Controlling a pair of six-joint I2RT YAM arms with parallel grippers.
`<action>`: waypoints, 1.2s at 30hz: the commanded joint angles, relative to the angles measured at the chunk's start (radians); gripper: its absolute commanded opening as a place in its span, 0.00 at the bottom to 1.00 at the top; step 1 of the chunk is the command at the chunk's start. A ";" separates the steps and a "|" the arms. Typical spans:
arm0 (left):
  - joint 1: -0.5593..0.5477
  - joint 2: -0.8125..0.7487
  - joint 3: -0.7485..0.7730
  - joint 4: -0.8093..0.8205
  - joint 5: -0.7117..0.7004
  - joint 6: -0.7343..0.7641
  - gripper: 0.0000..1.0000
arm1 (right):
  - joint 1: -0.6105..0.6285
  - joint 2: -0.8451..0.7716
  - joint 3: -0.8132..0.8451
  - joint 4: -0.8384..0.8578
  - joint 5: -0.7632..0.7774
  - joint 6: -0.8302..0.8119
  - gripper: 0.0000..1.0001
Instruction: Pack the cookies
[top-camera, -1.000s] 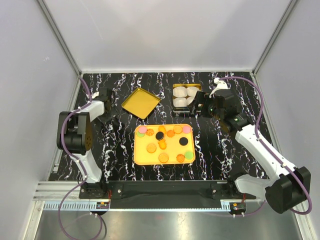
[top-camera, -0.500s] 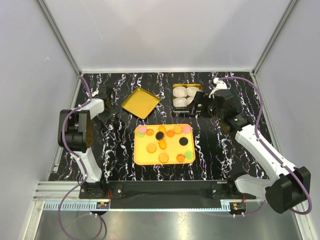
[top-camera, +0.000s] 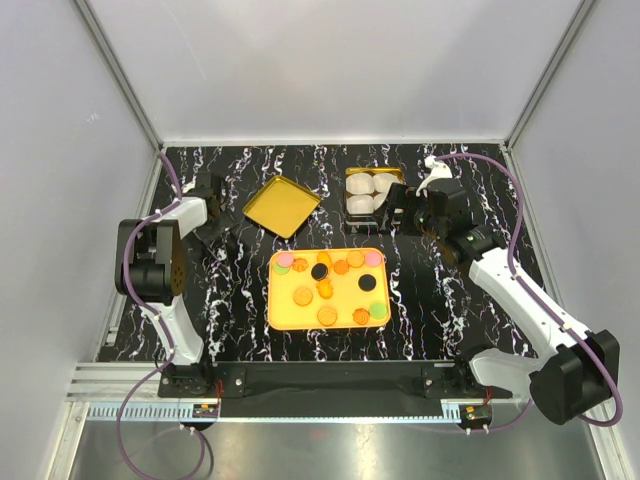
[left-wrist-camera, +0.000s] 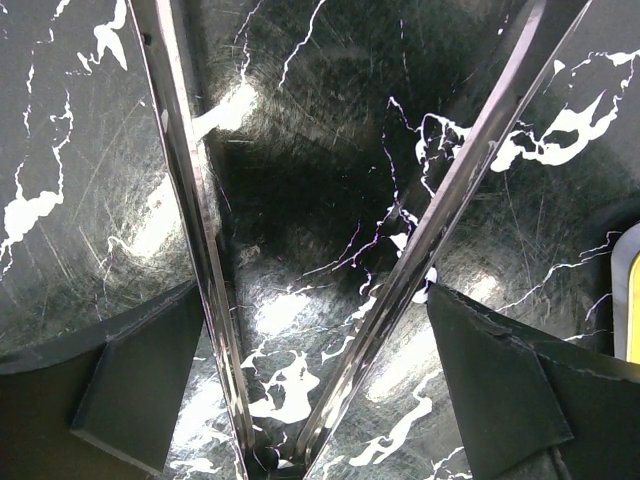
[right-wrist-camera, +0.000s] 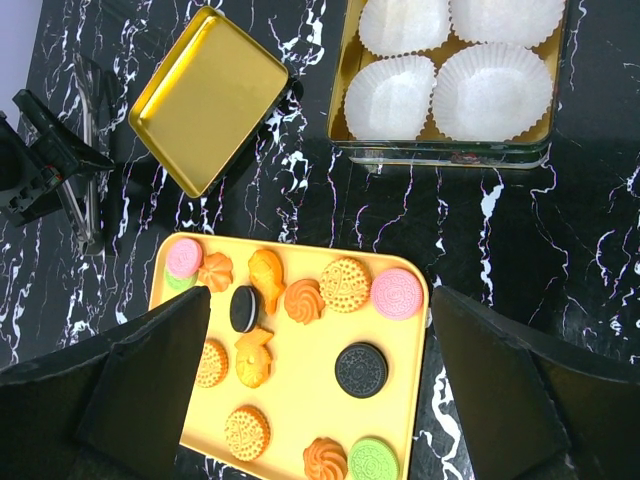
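Several cookies (top-camera: 325, 290) lie spread on a yellow tray (top-camera: 345, 302): orange ones, two black, two pink and two green. My right gripper (top-camera: 405, 214) hovers open beyond the tray's far right corner. In its wrist view my right gripper (right-wrist-camera: 320, 300) holds nothing and looks down on the cookies (right-wrist-camera: 360, 370). My left gripper (top-camera: 214, 222) is open at the far left, low over metal tongs (left-wrist-camera: 440, 215) that lie on the table. The tongs' arms run between its fingers (left-wrist-camera: 140, 390) without being gripped.
A gold tin (top-camera: 350, 181) holding white paper cups (right-wrist-camera: 490, 90) stands at the back, beside my right gripper. Its gold lid (top-camera: 281, 206) lies upturned on the black marbled table (top-camera: 440, 300), left of the tin. Grey walls enclose the table.
My left gripper has shifted slightly toward the back left over the tongs. My right gripper has edged a little toward the back. Both stay open.
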 joint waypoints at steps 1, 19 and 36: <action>0.014 -0.003 0.011 -0.015 -0.001 0.021 0.99 | 0.003 -0.011 0.003 0.045 -0.018 -0.008 1.00; 0.035 0.031 0.067 -0.063 -0.021 0.079 0.92 | 0.003 -0.002 0.001 0.039 -0.001 -0.011 1.00; 0.020 -0.062 0.025 -0.032 0.027 0.078 0.63 | 0.003 0.001 0.003 0.039 -0.003 -0.011 1.00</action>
